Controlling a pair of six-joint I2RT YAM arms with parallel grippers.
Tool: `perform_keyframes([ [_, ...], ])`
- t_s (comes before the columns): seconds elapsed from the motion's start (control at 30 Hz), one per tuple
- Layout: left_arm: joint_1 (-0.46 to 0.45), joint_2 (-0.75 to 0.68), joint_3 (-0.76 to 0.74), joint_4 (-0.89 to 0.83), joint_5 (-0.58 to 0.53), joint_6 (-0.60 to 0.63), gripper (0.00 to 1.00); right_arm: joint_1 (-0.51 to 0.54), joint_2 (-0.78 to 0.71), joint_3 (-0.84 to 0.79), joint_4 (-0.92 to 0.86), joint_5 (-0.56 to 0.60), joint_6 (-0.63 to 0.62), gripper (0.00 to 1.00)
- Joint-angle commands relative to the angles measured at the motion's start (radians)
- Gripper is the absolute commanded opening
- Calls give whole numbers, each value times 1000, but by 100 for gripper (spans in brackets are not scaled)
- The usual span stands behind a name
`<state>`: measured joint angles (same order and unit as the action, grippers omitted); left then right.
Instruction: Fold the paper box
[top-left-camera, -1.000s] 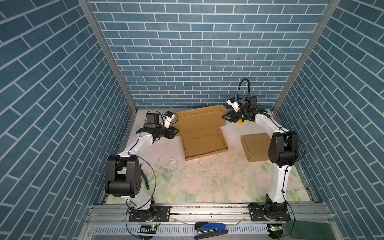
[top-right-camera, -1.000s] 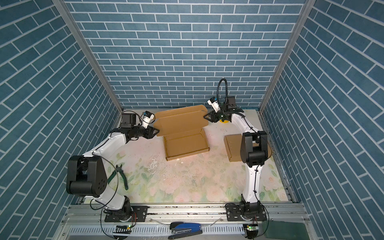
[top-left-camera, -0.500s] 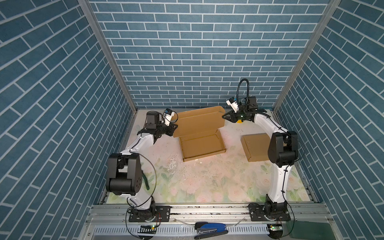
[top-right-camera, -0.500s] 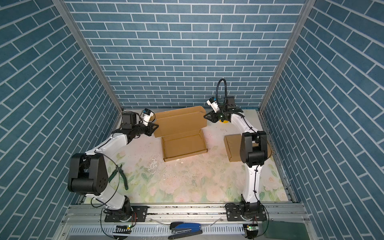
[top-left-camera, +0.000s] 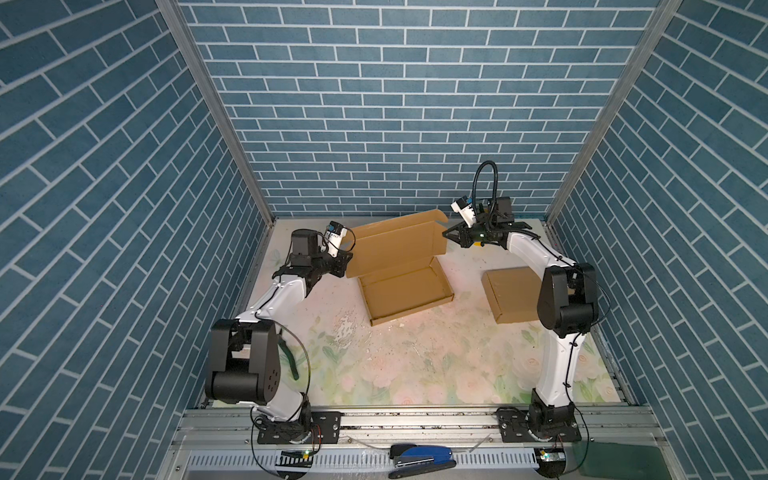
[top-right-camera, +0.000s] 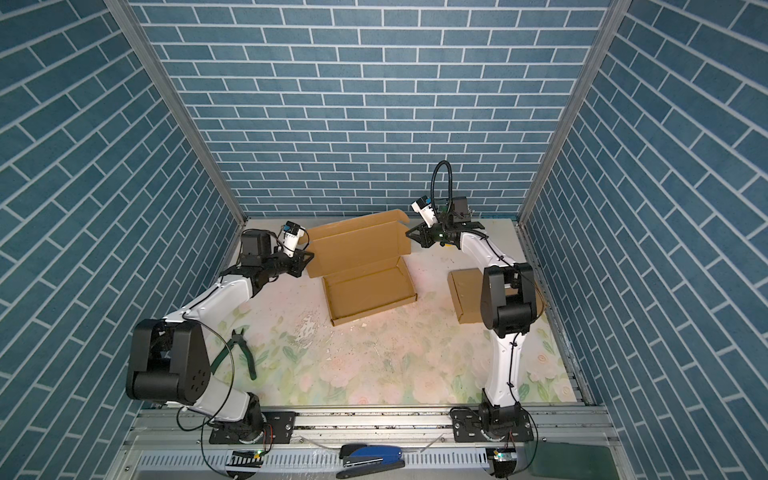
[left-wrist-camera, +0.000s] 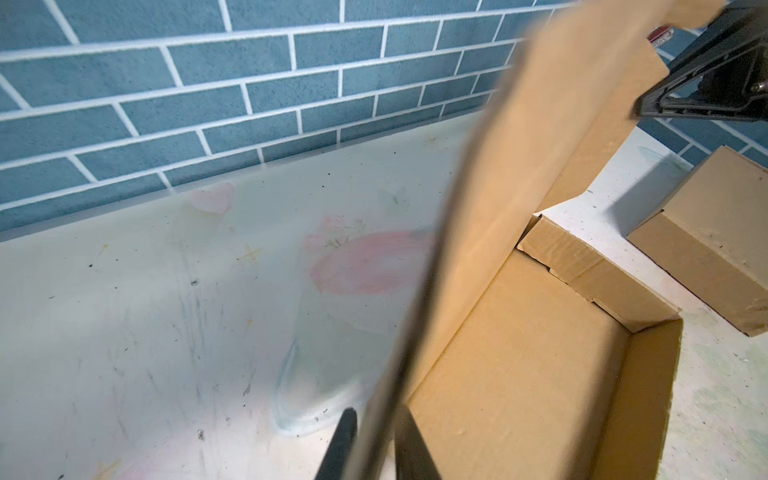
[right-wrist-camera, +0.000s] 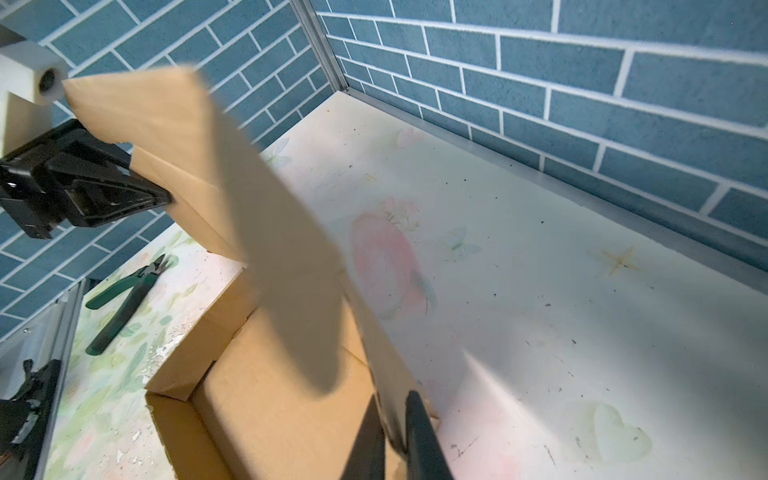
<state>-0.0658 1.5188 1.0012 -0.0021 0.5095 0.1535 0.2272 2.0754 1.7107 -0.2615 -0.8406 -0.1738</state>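
Brown corrugated card makes up the paper box (top-left-camera: 405, 293), which sits at the back middle of the floral table (top-left-camera: 415, 374), about where it sat a second ago. What has changed is the grip: both sets of jaws, wider then, have drawn in onto the raised lid (top-left-camera: 395, 249). The left gripper (top-left-camera: 344, 264) pinches the lid's left end near its lower corner; its wrist view shows the card edge running between the two dark fingers (left-wrist-camera: 343, 444). The right gripper (top-left-camera: 446, 235) pinches the lid's right end partway up (its wrist view shows the card caught between its fingers, blurred close to the lens). So the box lies between the two grippers, its tray toward the front and the lid standing up from the tray's back edge. The tray is open and shallow, side walls standing, floor bare; the lid's top edge carries a tuck flap with a rounded corner. A second, closed box (top-left-camera: 513, 295) lies well apart to the right.
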Motion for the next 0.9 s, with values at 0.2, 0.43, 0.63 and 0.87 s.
perform_keyframes([
  [0.2, -2, -4, -20, 6, -8, 10, 14, -3, 41, 98, -68, 30, -55, 48],
  [0.43, 6, -2, -16, -7, -12, 22, 14, 8, 93, 173, -133, -40, -97, 53],
  [0.63, 14, -6, -30, -6, -12, 12, 14, 34, 111, 211, -142, -74, -107, 47],
  [0.87, 8, 6, -31, 42, -18, -67, 8, 52, 109, 189, -116, -17, -85, 14],
])
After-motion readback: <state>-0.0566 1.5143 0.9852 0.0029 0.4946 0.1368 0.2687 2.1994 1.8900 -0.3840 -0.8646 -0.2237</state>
